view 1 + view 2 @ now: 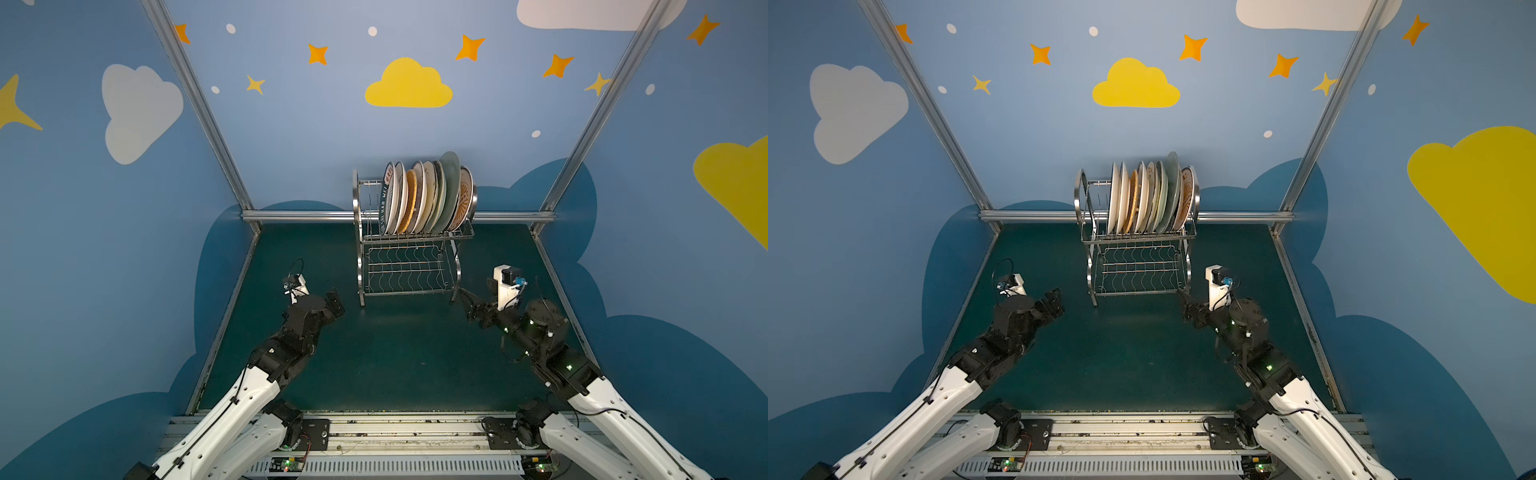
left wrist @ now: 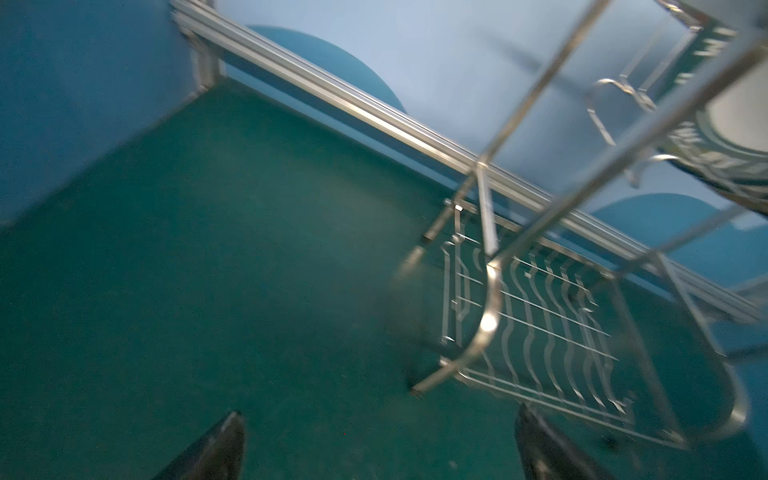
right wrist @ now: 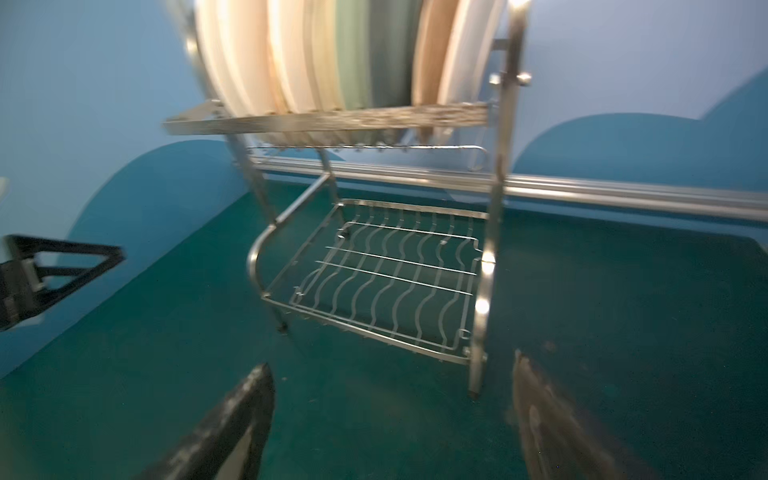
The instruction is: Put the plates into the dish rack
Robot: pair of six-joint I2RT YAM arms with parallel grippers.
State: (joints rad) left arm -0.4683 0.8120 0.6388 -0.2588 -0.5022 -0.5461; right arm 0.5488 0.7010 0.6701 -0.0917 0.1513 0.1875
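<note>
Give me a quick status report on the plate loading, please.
Left gripper open, empty. Right gripper open, empty. Plates standing on edge in the rack's top tier. Nothing in the way.

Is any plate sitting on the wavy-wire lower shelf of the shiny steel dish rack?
No: in the right wrist view the wavy-wire lower shelf holds nothing, and the round plates all stand in the upper tier.

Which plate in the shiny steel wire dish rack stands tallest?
The plain grey-green round plate, just left of the brown-patterned plate near the dish rack's right end in both top views: its rim rises above all the others.
</note>
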